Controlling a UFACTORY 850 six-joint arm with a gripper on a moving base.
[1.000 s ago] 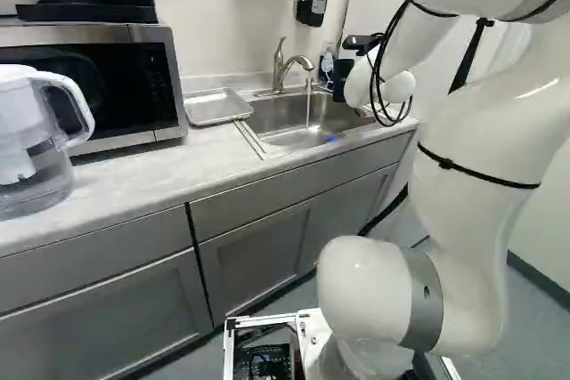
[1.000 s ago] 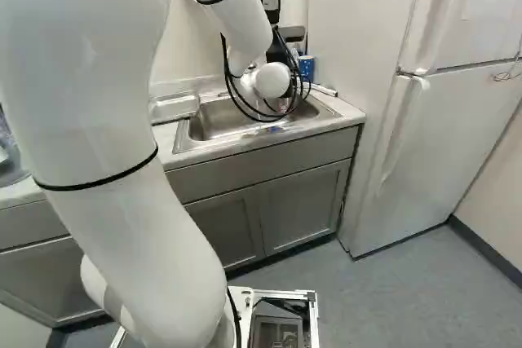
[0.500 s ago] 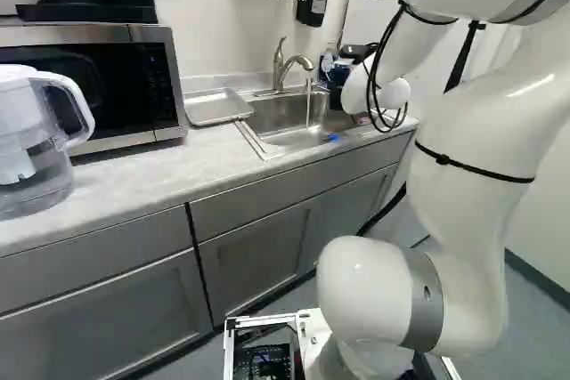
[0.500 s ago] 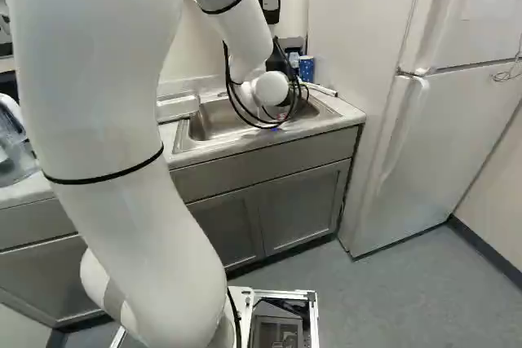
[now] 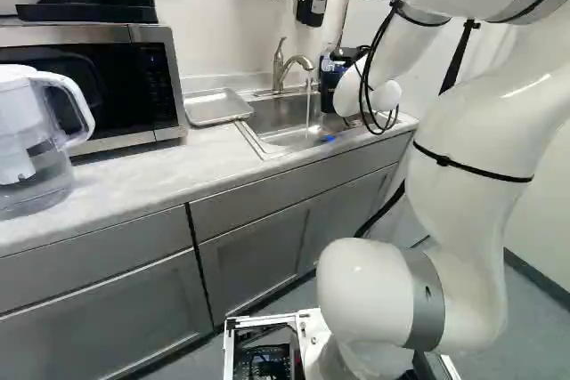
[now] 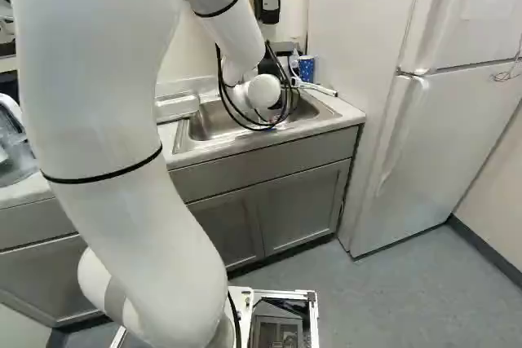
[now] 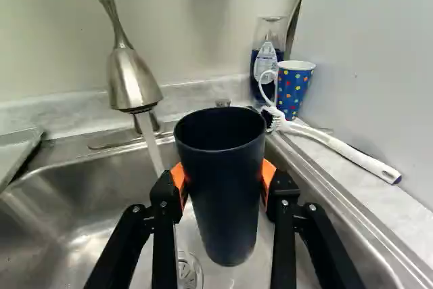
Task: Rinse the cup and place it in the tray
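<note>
In the wrist view my gripper (image 7: 223,179) is shut on the dark cup (image 7: 220,201), one orange pad against each side. The cup is upright, its open mouth visible, above the metal sink (image 7: 74,214). Water (image 7: 153,150) runs from the faucet (image 7: 132,82) and passes beside the cup, not into its mouth. In the base views the arm's wrist mostly hides the gripper and cup. A metal tray (image 5: 218,107) lies on the counter between sink and microwave; its edge (image 7: 17,150) shows beyond the sink rim in the wrist view.
A white brush (image 7: 338,147), a dotted paper cup (image 7: 294,89) and a soap bottle (image 7: 267,55) stand or lie at the sink's corner by a pale side panel. The microwave (image 5: 89,86) and a water pitcher (image 5: 36,140) are on the counter (image 5: 134,175).
The arm's wrist has shifted a little toward the faucet side, leftward in both base views. The base has stayed in place, and water keeps running.
</note>
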